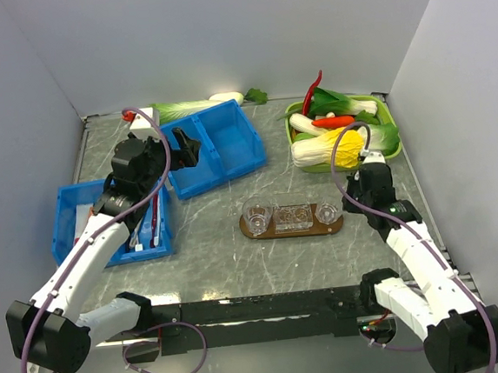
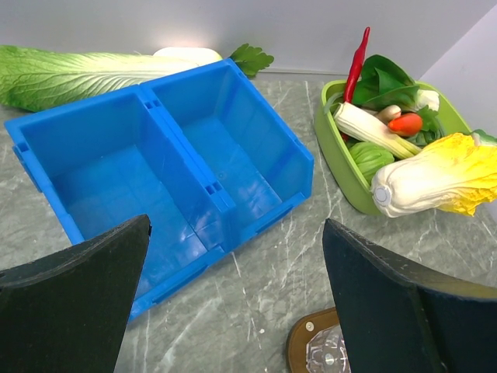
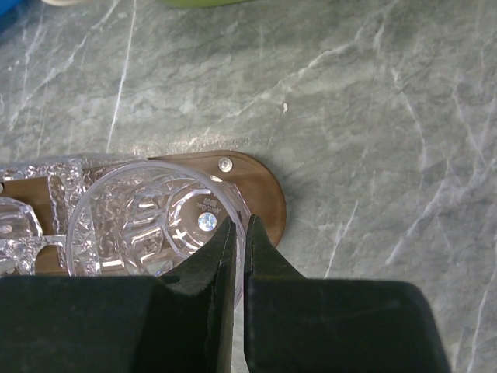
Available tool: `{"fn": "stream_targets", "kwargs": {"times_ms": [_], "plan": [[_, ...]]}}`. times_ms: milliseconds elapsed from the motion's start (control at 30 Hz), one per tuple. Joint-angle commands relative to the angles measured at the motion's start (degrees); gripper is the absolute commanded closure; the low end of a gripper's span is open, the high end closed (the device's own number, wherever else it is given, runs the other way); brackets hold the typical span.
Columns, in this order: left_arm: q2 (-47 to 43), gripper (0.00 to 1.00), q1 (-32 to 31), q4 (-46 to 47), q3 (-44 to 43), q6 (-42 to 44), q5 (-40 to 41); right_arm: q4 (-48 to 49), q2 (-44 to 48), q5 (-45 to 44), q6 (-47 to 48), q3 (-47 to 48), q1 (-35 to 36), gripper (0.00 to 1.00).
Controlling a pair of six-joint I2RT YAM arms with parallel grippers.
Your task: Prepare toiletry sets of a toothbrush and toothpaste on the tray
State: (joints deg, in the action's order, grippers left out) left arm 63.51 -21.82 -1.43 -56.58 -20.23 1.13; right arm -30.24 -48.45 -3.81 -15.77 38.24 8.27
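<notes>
Starting at the right gripper (image 3: 239, 227), its two black fingers are seen pressed together with only a hairline slit between them, the tips set at the near rim of the end cup (image 3: 147, 221). Whether the thin clear wall is nipped in that slit cannot be told. That textured cup is stood upright on the rounded right end of the dark wooden tray (image 3: 262, 183). Nothing is seen inside it, so the closed tips are judged to be steadying or nudging it rather than loading it. In the overhead view the further clear cups (image 1: 257, 214) are lined up beside it along the tray, mouths up, presumably so that each can take one brush and one tube. The left gripper (image 2: 237, 225) is held spread wide and empty, poised over the left side of the empty two-compartment blue bin (image 2: 171, 171), pointing nearly level, high above the table. The supplies are found further left: slim red and white brushes and tubes (image 1: 148, 228) are laid flat in the second blue bin (image 1: 65, 202) beside the left arm, well apart from the tray. No set is judged to be made up yet. At the back right a green tray of vegetables (image 2: 330, 148) is parked, and a napa cabbage (image 2: 78, 74) is laid behind the empty bin, both out of the working lane.
</notes>
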Motion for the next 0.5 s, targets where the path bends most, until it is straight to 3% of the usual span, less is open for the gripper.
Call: {"fn": "stream_targets", "kwargs": {"times_ms": [0, 467], "plan": [[0.04, 0.04, -0.06, 1.70, -0.02, 0.63, -0.60, 3.87, -0.24, -0.93, -1.10, -0.53, 1.13, 1.00], [0.22, 0.04, -0.06, 1.69, -0.11, 0.72, -0.60, 3.34, -1.21, -2.42, -1.54, -0.97, 2.98, 1.00]]}}
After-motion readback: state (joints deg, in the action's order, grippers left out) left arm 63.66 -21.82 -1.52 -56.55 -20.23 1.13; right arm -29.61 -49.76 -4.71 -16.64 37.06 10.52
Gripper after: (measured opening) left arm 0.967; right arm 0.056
